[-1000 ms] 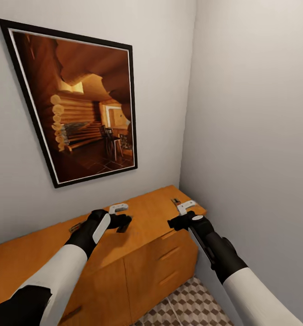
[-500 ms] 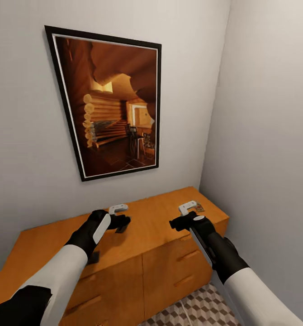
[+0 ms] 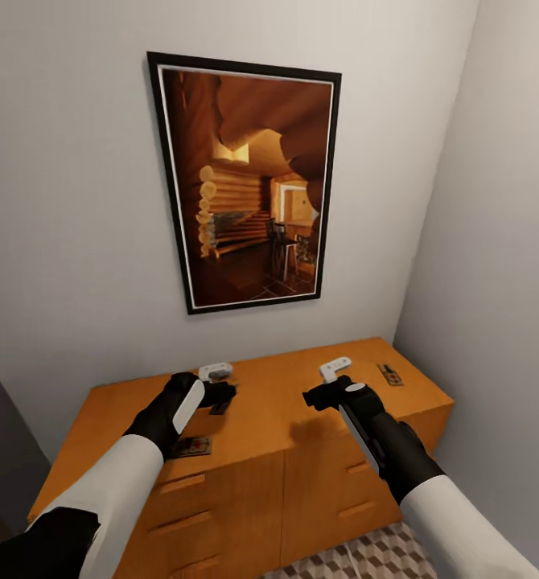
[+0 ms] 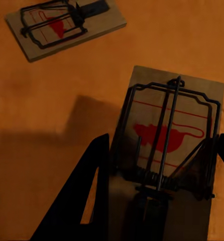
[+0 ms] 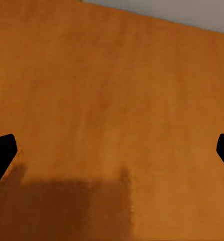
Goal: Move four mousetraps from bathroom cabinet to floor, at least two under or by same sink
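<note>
My left gripper (image 3: 219, 386) is shut on a mousetrap (image 3: 219, 407), held just above the cabinet (image 3: 302, 418) top. In the left wrist view that mousetrap (image 4: 172, 135), a tan board with a black spring bar and a red mark, sits between the fingers of the left gripper (image 4: 164, 145). A second mousetrap (image 4: 62, 25) lies flat on the wood beyond it. In the head view one mousetrap (image 3: 191, 446) lies by my left forearm and another (image 3: 390, 374) near the cabinet's right end. My right gripper (image 3: 322, 384) hovers open over bare cabinet top (image 5: 112, 100), its fingers wide apart (image 5: 113, 148).
A large framed picture (image 3: 249, 181) hangs on the wall behind the cabinet. A grey side wall (image 3: 503, 281) closes in at the right. Cube-patterned bathroom floor (image 3: 358, 559) shows below the drawer fronts. A dark gap lies to the cabinet's left.
The camera has turned left, so picture and cabinet sit further right in the view. Both arms keep their pose, the left still holding its trap. Two lying mousetraps have come into clearer view.
</note>
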Robot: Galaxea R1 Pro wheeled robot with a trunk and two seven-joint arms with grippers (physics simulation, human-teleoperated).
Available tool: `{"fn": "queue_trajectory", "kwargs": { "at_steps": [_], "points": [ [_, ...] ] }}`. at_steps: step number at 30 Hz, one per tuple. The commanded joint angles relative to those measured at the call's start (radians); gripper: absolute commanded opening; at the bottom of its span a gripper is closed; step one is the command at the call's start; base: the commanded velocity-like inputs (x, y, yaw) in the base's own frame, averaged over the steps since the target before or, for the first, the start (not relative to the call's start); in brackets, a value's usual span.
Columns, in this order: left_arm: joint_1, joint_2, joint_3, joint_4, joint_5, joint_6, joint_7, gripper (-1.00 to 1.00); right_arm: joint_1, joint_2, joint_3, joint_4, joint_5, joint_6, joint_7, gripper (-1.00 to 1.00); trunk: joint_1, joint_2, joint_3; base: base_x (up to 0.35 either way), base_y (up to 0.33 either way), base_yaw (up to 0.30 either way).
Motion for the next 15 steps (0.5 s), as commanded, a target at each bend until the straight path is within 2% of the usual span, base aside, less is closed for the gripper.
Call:
{"fn": "queue_trajectory", "kwargs": {
  "at_steps": [1, 6, 15],
  "points": [
    [-0.001, -0.001, -0.003, -0.001, 0.009, 0.003, 0.008, -1.0, -0.001, -0.001, 0.0, -0.002, 0.003, 0.005, 0.004, 1.0, 0.0, -0.002, -0.002, 0.0, 0.0, 0.294],
    [-0.001, -0.002, -0.003, -0.001, 0.009, 0.003, 0.009, -1.0, -0.001, -0.001, 0.0, -0.001, 0.003, 0.005, 0.004, 1.0, 0.0, -0.002, -0.004, 0.0, -0.078, 0.294],
    [-0.001, -0.003, -0.003, -0.001, 0.009, 0.003, 0.009, -1.0, -0.001, -0.001, 0.0, 0.0, 0.003, 0.005, 0.004, 1.0, 0.0, -0.002, -0.007, 0.0, -0.264, 0.294]
  ]
}}
